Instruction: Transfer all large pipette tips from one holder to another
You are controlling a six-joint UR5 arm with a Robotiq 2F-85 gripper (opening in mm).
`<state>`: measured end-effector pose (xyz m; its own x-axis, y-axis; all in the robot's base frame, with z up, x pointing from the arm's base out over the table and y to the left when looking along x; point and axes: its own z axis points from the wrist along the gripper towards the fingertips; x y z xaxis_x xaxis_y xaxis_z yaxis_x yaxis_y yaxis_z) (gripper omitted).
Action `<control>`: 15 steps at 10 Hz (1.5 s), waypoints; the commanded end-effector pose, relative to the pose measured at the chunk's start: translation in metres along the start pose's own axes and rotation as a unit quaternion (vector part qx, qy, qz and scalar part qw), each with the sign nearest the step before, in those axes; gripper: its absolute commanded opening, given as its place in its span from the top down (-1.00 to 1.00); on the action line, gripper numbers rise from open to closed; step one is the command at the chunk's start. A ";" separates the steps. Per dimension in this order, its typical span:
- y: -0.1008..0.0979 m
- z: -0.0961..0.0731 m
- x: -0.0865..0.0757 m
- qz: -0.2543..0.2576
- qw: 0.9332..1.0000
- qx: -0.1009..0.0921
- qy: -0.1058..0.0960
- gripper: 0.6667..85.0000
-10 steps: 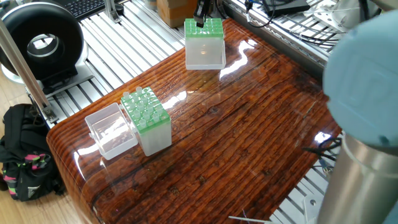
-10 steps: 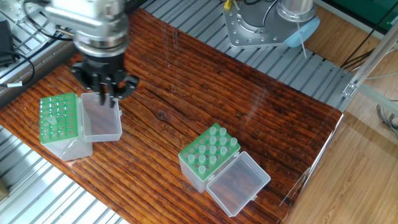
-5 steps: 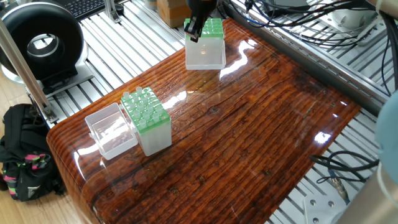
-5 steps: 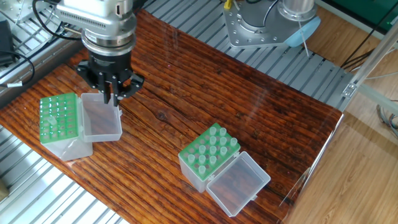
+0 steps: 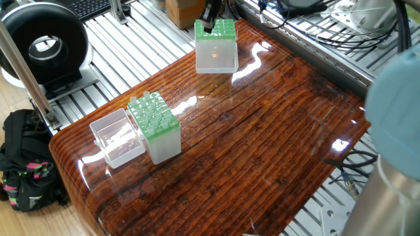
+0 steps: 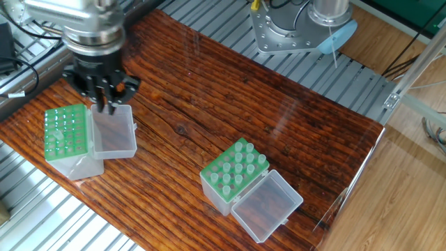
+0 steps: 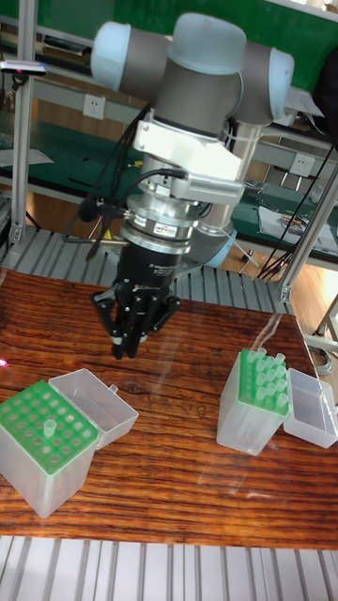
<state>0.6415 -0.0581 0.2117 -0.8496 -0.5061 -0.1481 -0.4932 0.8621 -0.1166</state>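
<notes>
The black two-finger gripper (image 7: 120, 349), fingers slightly apart with nothing between them, hangs above the green-topped receiving holder (image 7: 47, 455). The translucent whitish large pipette tips (image 7: 263, 370) stand well away. A misaligned descent could strike the grid.

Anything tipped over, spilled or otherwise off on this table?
Nothing stands out. Both holders stand upright with lids open: the fuller one keeps its pipette tips seated, and the other has one tip upright in its grid. No loose tips show on the table. The gripper hangs above, near the second holder.
</notes>
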 end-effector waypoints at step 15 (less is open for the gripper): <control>-0.063 0.016 -0.025 -0.063 0.998 -0.001 -0.017 0.45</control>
<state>0.6744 -0.0886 0.2137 -0.8031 -0.5771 -0.1481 -0.5639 0.8165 -0.1235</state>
